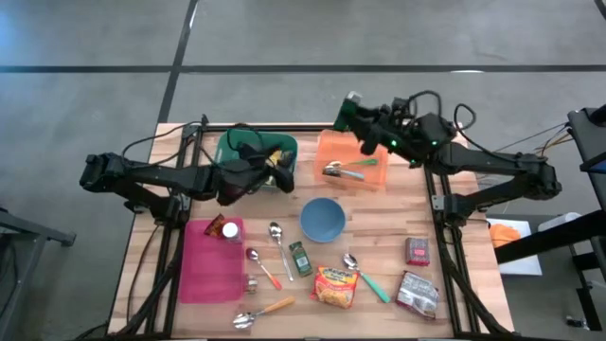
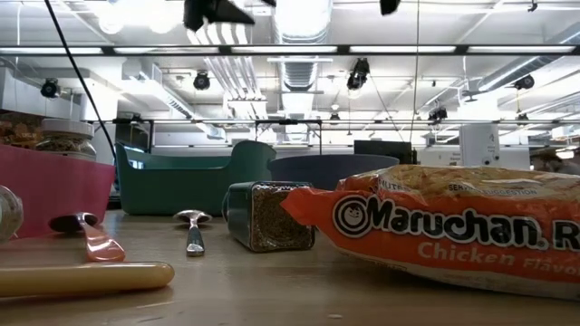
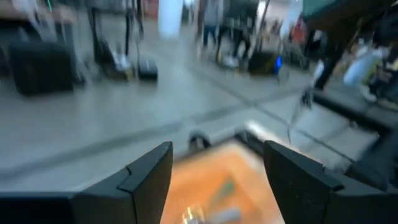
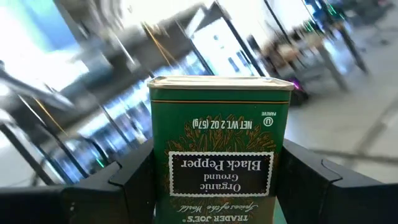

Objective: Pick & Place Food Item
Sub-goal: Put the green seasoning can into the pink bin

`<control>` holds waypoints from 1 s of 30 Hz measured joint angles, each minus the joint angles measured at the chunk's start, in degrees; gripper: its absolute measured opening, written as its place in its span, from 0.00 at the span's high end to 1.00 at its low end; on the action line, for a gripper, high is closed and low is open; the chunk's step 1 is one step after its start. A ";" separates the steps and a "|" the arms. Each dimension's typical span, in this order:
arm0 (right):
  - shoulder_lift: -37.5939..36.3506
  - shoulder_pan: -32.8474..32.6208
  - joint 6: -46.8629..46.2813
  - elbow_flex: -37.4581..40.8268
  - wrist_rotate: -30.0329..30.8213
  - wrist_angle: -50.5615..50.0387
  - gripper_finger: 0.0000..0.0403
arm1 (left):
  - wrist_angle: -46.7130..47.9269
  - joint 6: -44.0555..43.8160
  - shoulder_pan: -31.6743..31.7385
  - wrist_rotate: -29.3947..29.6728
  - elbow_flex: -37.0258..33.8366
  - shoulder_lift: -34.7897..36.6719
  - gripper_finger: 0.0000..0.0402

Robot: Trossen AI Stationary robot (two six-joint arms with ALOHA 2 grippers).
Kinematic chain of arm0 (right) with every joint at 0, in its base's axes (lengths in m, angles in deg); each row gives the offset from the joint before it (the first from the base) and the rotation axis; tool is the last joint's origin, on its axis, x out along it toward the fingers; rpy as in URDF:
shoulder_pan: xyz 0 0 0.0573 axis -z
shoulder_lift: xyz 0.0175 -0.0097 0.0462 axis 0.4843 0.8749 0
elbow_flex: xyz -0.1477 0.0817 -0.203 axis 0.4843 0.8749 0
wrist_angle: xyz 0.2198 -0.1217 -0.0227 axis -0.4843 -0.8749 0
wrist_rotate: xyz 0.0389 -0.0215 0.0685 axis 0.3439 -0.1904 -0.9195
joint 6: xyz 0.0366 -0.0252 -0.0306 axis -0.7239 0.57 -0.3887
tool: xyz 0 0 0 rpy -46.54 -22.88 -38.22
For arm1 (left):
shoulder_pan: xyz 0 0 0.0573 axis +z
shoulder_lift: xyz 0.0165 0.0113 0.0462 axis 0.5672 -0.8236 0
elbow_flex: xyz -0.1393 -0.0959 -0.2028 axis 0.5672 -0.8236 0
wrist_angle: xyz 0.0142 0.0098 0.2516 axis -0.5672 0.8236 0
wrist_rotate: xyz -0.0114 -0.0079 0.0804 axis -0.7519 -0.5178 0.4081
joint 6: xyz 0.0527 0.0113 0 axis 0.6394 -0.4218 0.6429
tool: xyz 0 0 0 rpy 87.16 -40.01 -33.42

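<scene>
A green black pepper tin sits between the fingers of my right gripper, which is raised high over the table's far edge beside the orange bin; in the high view the gripper points toward the far left. My left gripper hovers open over the right end of the green bin. In its wrist view the left gripper has nothing between its fingers. The orange bin holds a spoon. My right gripper pinches the tin's two narrow sides between its two fingers, the labelled wide face turned to the wrist camera. The tin juts out past the fingertips with its base end away from the gripper. It is lifted clear of the table and the bins.
A blue bowl stands mid-table. Nearer lie a ramen packet, a green spice jar, several spoons, a pink bin with a jar, and two snack packets at the right.
</scene>
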 joint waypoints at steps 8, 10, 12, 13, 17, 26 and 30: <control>1.94 0.00 -11.14 -0.04 -1.41 2.49 0.40 | -21.33 28.14 0.86 1.05 0.00 -0.03 0.38; 2.48 0.00 -12.80 -0.04 -1.42 3.60 0.40 | -24.06 32.00 1.15 0.68 0.00 -0.04 0.38; 3.50 0.00 -14.41 -0.04 -1.45 5.77 0.40 | -25.66 34.39 1.61 -0.58 0.00 -0.04 0.38; 4.07 -0.02 -15.15 -0.04 -1.64 7.32 0.40 | -25.87 34.81 1.85 -1.46 0.06 -0.04 0.38; 6.42 0.00 -18.86 -0.04 -1.91 12.51 0.40 | -26.10 35.11 2.69 -4.42 1.08 -0.82 0.38; 10.21 0.00 -22.16 -2.34 -1.90 15.85 0.40 | -25.82 42.45 2.13 -6.33 8.37 -7.61 0.38; 10.75 0.00 -20.17 -4.78 -3.18 15.28 0.40 | -25.77 42.45 2.18 -6.63 9.91 -8.93 0.38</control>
